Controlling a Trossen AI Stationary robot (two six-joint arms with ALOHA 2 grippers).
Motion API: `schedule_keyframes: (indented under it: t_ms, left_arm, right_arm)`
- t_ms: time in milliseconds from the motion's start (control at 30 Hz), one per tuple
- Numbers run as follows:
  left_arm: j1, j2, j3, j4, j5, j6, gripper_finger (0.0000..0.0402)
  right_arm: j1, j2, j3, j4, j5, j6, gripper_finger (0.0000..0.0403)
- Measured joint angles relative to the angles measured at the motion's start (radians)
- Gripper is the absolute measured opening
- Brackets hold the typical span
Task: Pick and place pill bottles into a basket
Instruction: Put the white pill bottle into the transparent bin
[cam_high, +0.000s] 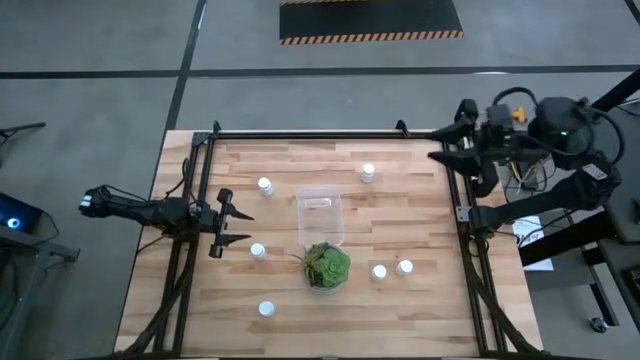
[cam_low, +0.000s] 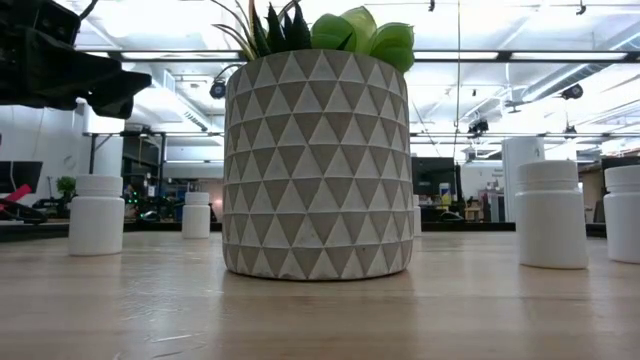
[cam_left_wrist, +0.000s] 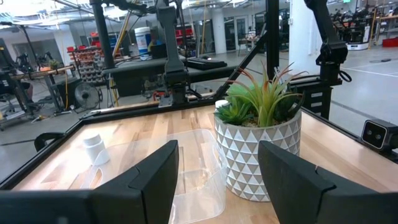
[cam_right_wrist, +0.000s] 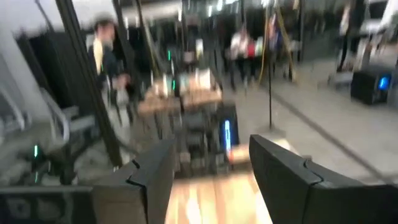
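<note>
I am holding my left tool (cam_high: 240, 227) over the counter (cam_high: 430, 310) on the left side of the basket (cam_high: 320, 216), its 2 fingers standing apart with nothing between them, pointing toward the basket and the plant (cam_high: 326, 266). I judge I am lining up for a first grab, since the basket is sitting bare and all 6 bottles are standing loose around it. The nearest bottle (cam_high: 258, 251) is standing just beside that tool, left of the plant; another (cam_high: 265, 185) is waiting to the basket's upper left, 1 (cam_high: 368, 172) to its upper right, 2 (cam_high: 379, 271) (cam_high: 404, 267) right of the plant, and 1 (cam_high: 266, 309) well below the basket. My right tool (cam_high: 447, 146) is moving high above the counter's far right corner, fingers apart and empty, well clear of the basket.
</note>
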Motion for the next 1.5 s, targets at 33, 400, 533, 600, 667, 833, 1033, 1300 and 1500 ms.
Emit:
schedule_keyframes:
  t_ms: [33,400,533,600,667,833,1033,1300,1500]
  left_arm:
    - [0.000,0.000,0.000,0.000,0.000,0.000,0.0203]
    - [0.000,0.000,0.000,0.000,0.000,0.000,0.0203]
    - [0.000,0.000,0.000,0.000,0.000,0.000,0.0203]
    - [0.000,0.000,0.000,0.001,0.000,0.000,0.0203]
    - [0.000,0.000,0.000,0.001,0.000,0.000,0.0203]
    - [0.000,0.000,0.000,0.004,0.000,0.000,0.0203]
    - [0.000,0.000,0.000,0.004,0.000,0.000,0.0203]
    - [0.000,0.000,0.000,0.004,0.000,0.000,0.0203]
    - [0.000,0.000,0.000,0.004,0.000,0.000,0.0203]
  right_arm:
    - [0.000,0.024,0.033,-0.047,-0.006,-0.004,0.0194]
    - [0.000,0.271,0.346,-0.546,-0.062,-0.026,0.0194]
    - [0.000,0.343,0.397,-0.722,-0.064,-0.030,0.0194]
    - [0.000,0.375,0.401,-0.780,-0.066,-0.034,0.0194]
    - [0.003,0.402,0.397,-0.825,-0.091,-0.054,0.0194]
    - [0.020,0.455,0.366,-0.863,-0.143,-0.114,0.0194]
    - [0.059,0.495,0.314,-0.865,-0.145,-0.166,0.0194]
    - [0.154,0.484,0.142,-0.862,-0.145,-0.126,0.0194]
    - [0.233,0.436,-0.040,-0.792,-0.144,-0.056,0.0194]
